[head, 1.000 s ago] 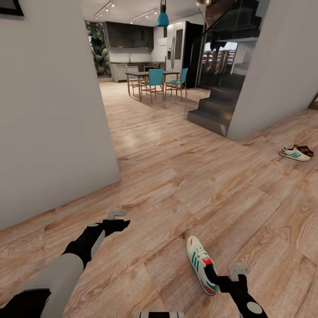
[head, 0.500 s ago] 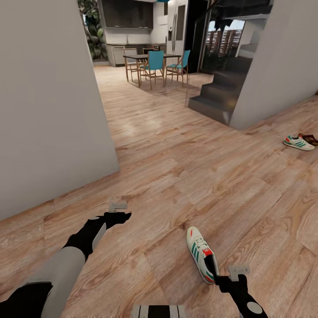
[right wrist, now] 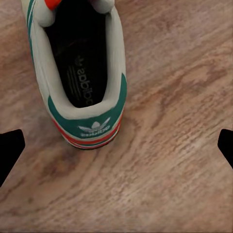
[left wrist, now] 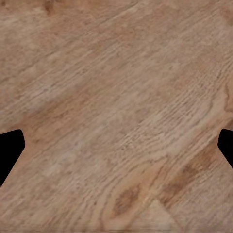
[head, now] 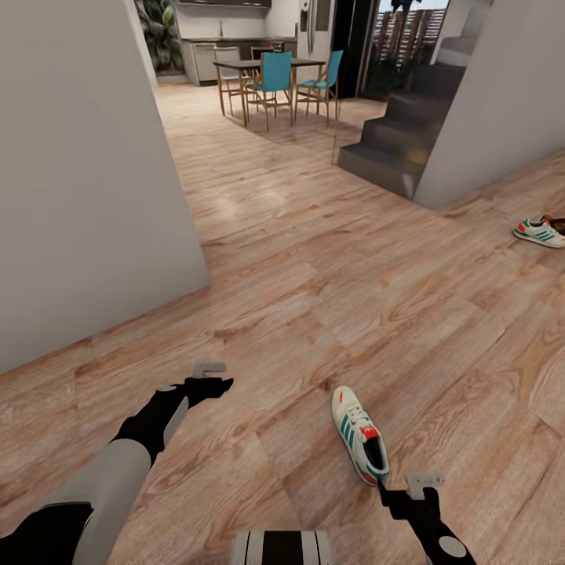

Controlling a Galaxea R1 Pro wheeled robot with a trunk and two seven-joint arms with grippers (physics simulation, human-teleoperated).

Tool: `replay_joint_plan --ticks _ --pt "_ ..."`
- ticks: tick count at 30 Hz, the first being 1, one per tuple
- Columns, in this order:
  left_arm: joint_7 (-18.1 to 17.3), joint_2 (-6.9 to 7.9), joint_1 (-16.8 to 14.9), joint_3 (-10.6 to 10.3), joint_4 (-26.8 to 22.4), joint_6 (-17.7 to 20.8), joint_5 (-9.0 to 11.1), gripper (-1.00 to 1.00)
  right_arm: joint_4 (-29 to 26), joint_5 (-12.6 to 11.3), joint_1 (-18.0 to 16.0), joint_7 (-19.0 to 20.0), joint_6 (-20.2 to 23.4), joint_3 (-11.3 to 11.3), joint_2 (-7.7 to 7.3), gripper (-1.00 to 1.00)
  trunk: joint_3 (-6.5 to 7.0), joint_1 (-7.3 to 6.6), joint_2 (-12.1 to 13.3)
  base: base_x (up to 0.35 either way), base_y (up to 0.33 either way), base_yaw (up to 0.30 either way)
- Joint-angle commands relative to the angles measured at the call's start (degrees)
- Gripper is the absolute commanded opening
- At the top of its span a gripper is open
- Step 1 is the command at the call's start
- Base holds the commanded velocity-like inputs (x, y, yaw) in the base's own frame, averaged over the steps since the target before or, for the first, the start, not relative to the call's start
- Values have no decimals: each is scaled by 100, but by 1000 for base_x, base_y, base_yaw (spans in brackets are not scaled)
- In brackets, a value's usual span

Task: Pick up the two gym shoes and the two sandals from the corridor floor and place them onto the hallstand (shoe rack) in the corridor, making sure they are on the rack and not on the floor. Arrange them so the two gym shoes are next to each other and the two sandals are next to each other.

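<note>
Grainy brown wood floor (head: 329, 259) holds 1 cream striped gym shoe (head: 359, 432) just past the wide-open, empty right claw (head: 402, 492).

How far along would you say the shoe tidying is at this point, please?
Nothing looks done: the near sneaker lies on the floor, and the far sneaker with a sandal lies by the wall. In hand: the open right gripper hovers behind the near sneaker's heel. Every shoe remains.

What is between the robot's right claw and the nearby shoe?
Nothing, just bare wood floor between the right gripper and the sneaker, seen in the right wrist view.
</note>
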Motion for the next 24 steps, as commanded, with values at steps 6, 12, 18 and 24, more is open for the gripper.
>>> replay_joint_plan --ticks 6,12,18,24 --pt "-35 2 1 22 -10 40 -9 100 2 2 -2 2 -17 2 0 100 -169 11 -8 0 0 0" --pt "-38 4 10 18 -10 30 -11 100 2 1 -2 2 -17 2 -2 100 -213 11 -8 0 0 0" --pt "-42 4 13 11 -10 24 -16 100 2 6 -2 2 -17 2 -1 100 -235 11 -8 0 0 0" --pt "-43 4 13 8 -10 21 -17 100 2 2 -2 2 -17 2 -1 100 -241 11 -8 0 0 0"
